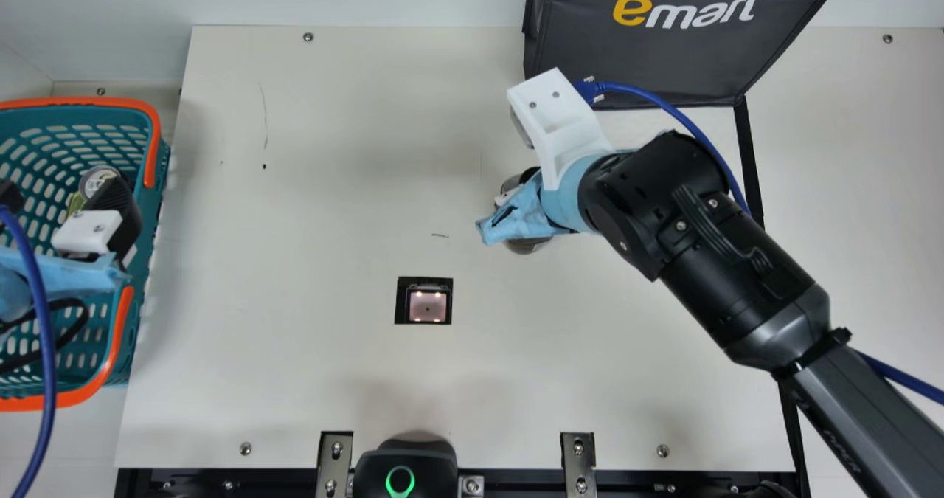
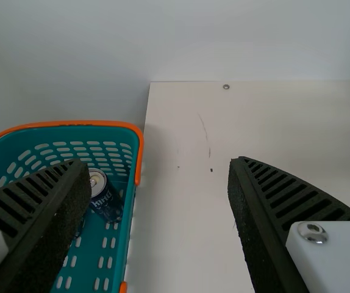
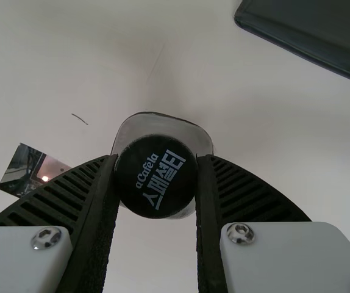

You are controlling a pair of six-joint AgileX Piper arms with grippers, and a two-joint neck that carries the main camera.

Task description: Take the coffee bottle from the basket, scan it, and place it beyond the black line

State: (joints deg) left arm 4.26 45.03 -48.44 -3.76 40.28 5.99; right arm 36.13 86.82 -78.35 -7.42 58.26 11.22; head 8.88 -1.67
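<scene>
In the main view my right gripper [image 1: 509,206] is over the table's middle, up and right of the scanner window [image 1: 428,304]. Partly hidden beneath it is the coffee bottle [image 1: 528,246], left of the black line [image 1: 750,166]. The right wrist view has the bottle's black cap [image 3: 155,177] between both pads of my right gripper [image 3: 157,163], shut on it; whether the base touches the table I cannot tell. My left gripper [image 1: 110,221] is at the basket [image 1: 151,210]. In the left wrist view my left gripper [image 2: 155,177] stands open, its fingers wide apart with nothing held.
A dark can [image 2: 106,198] stands in the basket, whose orange rim [image 2: 139,143] borders the table's left side. At the back right a black bag [image 1: 664,55] overlaps the black line's far end. Metal brackets [image 1: 577,465] and a black device [image 1: 404,468] line the front edge.
</scene>
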